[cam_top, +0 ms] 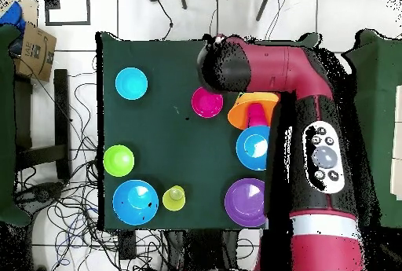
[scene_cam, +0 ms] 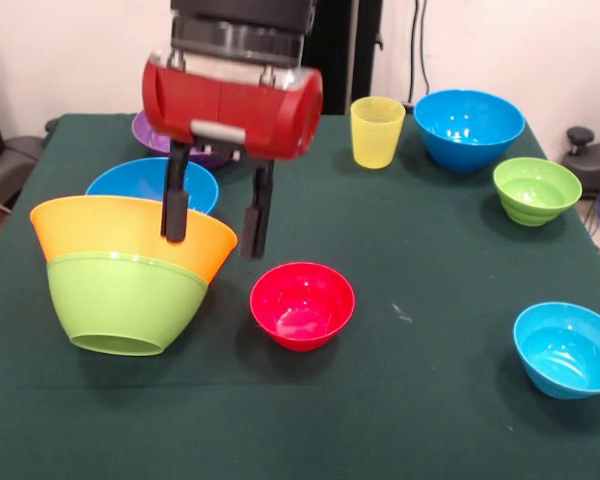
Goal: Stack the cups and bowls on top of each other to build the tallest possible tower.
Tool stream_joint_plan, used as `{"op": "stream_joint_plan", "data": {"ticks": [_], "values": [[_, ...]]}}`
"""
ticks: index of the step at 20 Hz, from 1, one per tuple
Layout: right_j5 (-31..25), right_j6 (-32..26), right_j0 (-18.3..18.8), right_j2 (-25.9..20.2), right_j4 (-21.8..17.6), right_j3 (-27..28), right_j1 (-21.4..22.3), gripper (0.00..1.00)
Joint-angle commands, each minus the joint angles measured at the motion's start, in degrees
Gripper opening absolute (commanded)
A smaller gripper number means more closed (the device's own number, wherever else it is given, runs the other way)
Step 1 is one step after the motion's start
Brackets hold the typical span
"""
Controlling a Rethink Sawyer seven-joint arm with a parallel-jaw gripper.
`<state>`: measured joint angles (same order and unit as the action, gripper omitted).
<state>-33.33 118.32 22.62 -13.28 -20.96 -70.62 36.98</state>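
Note:
The tower stands at the left: a large orange bowl nested in a lime-green bowl, tilted so the green base faces forward. From overhead a red cup sits inside the orange bowl. My gripper is open and hovers well above the table. Loose on the cloth are a small red bowl, a yellow cup, a blue bowl and a purple bowl, the last partly hidden by the gripper.
A large blue bowl stands at the back right. A ribbed green bowl sits in front of it. A small blue bowl lies near the right edge of the green table. Cables lie on the floor around the table.

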Motion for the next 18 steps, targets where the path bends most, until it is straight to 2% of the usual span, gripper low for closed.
{"op": "stream_joint_plan", "data": {"ticks": [1,8,13,18], "values": [[2.79,9.31,-2.03,2.93,-0.05,-0.1,-6.65,1.0],[1.14,6.9,-2.14,4.08,1.57,2.81,-8.12,1.0],[-4.61,5.0,-2.15,5.11,2.72,7.74,-9.93,1.0],[-10.65,4.93,-3.62,7.5,4.79,5.98,-6.41,1.0]]}}
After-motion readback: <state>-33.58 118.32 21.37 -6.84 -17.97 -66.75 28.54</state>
